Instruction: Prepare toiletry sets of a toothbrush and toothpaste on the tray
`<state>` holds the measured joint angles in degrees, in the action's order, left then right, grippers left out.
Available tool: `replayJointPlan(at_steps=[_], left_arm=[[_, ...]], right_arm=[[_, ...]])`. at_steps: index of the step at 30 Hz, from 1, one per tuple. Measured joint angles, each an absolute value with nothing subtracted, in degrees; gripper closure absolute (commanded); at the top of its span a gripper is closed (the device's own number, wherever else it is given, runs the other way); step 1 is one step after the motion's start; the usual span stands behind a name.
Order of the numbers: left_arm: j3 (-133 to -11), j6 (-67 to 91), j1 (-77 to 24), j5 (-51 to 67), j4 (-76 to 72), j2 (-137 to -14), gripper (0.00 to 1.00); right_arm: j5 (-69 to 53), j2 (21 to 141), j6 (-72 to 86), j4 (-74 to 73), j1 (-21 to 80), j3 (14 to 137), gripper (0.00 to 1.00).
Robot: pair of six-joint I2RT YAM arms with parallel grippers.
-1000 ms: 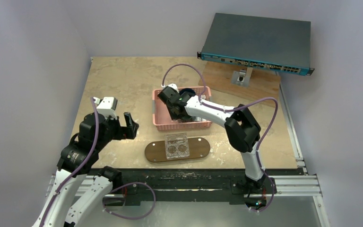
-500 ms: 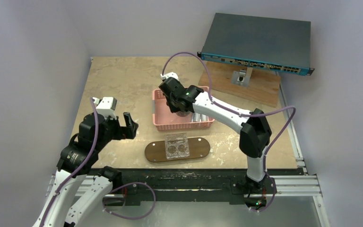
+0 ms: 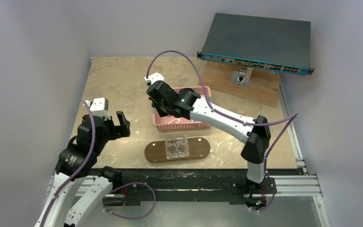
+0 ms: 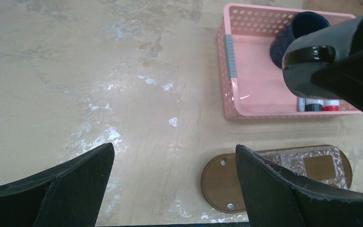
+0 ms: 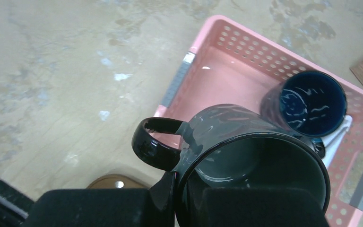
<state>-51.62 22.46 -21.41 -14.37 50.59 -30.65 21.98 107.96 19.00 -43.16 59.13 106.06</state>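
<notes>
The dark brown wooden tray lies near the table's front edge with a clear plastic insert on it. It also shows in the left wrist view. My right gripper is shut on the rim of a black mug, held above the left end of the pink basket. My left gripper is open and empty over bare table left of the tray. A few small capped tubes lie in the basket's near right corner. I see no toothbrush.
A dark blue cup stands in the pink basket. A network switch rests on a wooden board at the back right. White walls close in the table on the left and back.
My right gripper has risen out of the basket and moved left with the black mug. My left gripper has shifted slightly left and stayed open.
</notes>
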Motion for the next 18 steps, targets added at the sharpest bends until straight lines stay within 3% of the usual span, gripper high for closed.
replayJointPlan(at_steps=[18], left_arm=[[-52.6,35.14,-21.41,-40.8,58.63,-27.49,0.0]], right_arm=[[20.86,107.94,19.14,-43.35,69.49,107.81,1.0]])
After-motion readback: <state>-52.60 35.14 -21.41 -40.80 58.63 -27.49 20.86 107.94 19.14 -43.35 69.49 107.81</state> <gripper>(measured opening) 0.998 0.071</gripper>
